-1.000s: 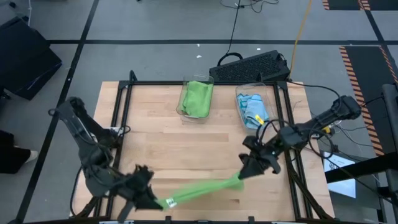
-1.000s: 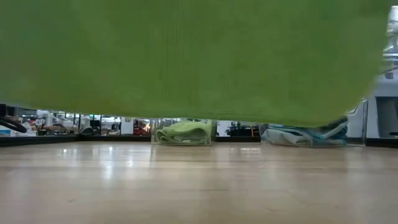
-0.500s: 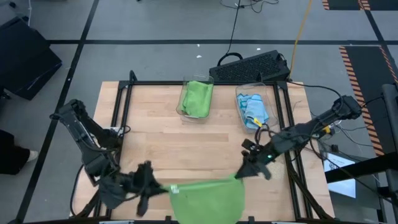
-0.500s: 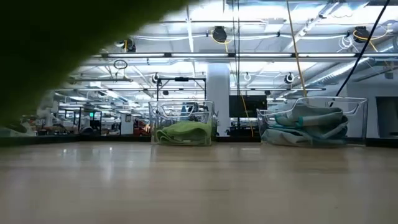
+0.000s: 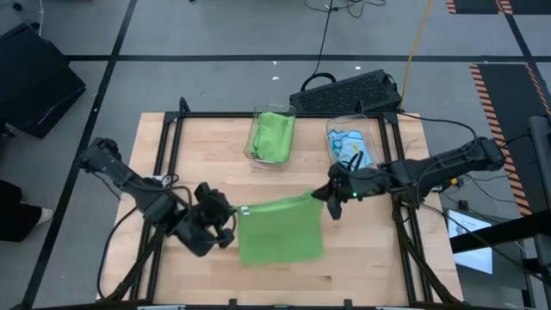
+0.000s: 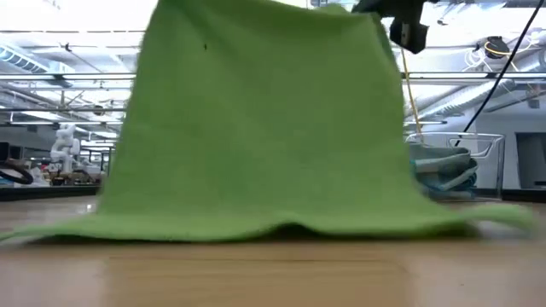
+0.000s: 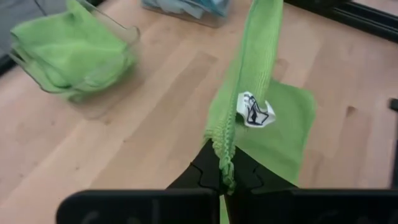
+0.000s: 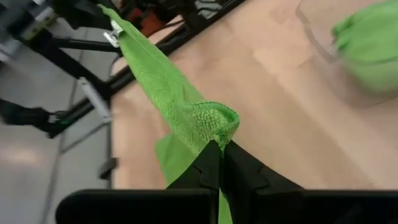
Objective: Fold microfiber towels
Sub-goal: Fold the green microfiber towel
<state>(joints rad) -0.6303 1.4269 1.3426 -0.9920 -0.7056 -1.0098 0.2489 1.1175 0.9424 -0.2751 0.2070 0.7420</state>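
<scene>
Two grippers holding a lime green towel (image 5: 280,228) stretched by its upper corners above the table (image 5: 215,185).

The left gripper (image 5: 231,215) is pinching one corner, fingers pressed together on the cloth, where a small white label (image 7: 254,112) is hanging just beside the grip; the right gripper (image 5: 325,196) is pinching the opposite corner, its fingers likewise closed on a bunched fold. Between them the towel's top edge is running taut, and the cloth is draping down so that its lower edge is lying, apparently flat, on the wood near the front of the table. Farther back, a clear bin (image 5: 272,136) is holding more green towels (image 5: 274,133), and a second bin (image 5: 349,148) beside it is holding light blue towels (image 5: 351,148).
</scene>
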